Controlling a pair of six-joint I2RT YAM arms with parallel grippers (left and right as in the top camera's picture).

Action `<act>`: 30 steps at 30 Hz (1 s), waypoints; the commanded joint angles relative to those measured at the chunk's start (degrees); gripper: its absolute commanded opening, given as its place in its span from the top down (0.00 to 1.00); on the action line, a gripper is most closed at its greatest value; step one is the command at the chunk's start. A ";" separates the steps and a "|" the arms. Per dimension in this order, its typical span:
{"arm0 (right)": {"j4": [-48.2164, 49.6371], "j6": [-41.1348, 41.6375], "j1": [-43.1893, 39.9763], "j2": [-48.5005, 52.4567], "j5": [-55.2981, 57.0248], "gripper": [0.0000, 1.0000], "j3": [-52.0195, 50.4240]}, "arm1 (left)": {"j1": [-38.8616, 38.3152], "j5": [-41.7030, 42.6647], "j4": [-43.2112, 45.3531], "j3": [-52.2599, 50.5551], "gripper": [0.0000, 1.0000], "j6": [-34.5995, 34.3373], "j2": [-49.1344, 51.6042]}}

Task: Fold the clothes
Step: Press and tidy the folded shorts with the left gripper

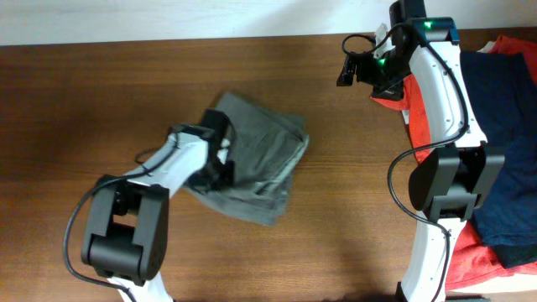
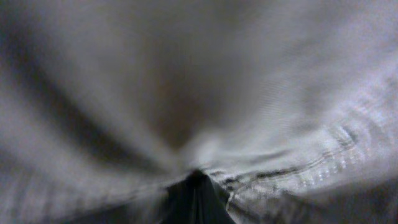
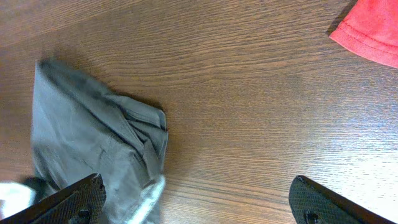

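Observation:
The grey-khaki shorts (image 1: pixel 262 159) lie folded in a rough bundle on the wooden table (image 1: pixel 101 101), left of centre. My left gripper (image 1: pixel 221 164) is down on their left edge. The left wrist view is filled with blurred grey fabric (image 2: pixel 249 93) whose folds run together at the bottom centre, as if pinched; the fingers are hidden. My right gripper (image 1: pixel 348 71) is open and empty, held high at the back right. In the right wrist view its fingers (image 3: pixel 199 205) frame bare wood, with the shorts (image 3: pixel 93 130) to the left.
An orange-red T-shirt (image 1: pixel 470 260) and a dark navy garment (image 1: pixel 508 126) are piled at the right edge, behind the right arm's base. A corner of the T-shirt (image 3: pixel 370 31) shows in the right wrist view.

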 commanded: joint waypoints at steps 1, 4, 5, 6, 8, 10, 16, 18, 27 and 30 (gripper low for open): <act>-0.04 -0.42 -0.09 -0.76 0.68 0.02 0.70 | 6.51 -26.64 9.11 4.39 1.00 7.91 5.49; -0.04 -0.42 -0.09 -0.76 0.68 0.02 0.70 | 6.97 -25.49 3.26 25.00 1.00 12.26 5.46; -0.04 -0.42 -0.09 -0.76 0.68 0.02 0.70 | 6.67 -21.88 -1.25 30.40 1.00 11.78 5.46; -0.04 -0.42 -0.09 -0.76 0.68 0.02 0.70 | 6.32 -17.79 -7.67 36.13 1.00 9.01 5.46; -0.07 -0.42 -0.09 -0.76 0.68 0.02 0.70 | 6.08 -13.49 -19.39 42.40 1.00 1.46 5.46; -0.04 -0.42 -0.11 -0.76 0.68 0.02 0.70 | 6.21 -11.78 -26.64 41.92 1.00 -4.57 5.75; -0.04 -0.42 -0.11 -0.76 0.68 0.02 0.70 | 4.59 -1.92 -22.12 23.12 1.00 -5.95 5.92; -0.04 -0.42 -0.09 -0.76 0.68 0.02 0.70 | 2.86 -1.29 -15.41 15.08 1.00 -6.03 5.92; -0.04 -0.42 -0.09 -0.76 0.68 0.02 0.70 | 1.97 -1.33 -3.06 -0.92 1.00 -6.99 5.46; -0.04 -0.42 -0.09 -0.76 0.68 0.02 0.70 | 1.86 0.31 -8.59 6.58 1.00 -6.99 0.31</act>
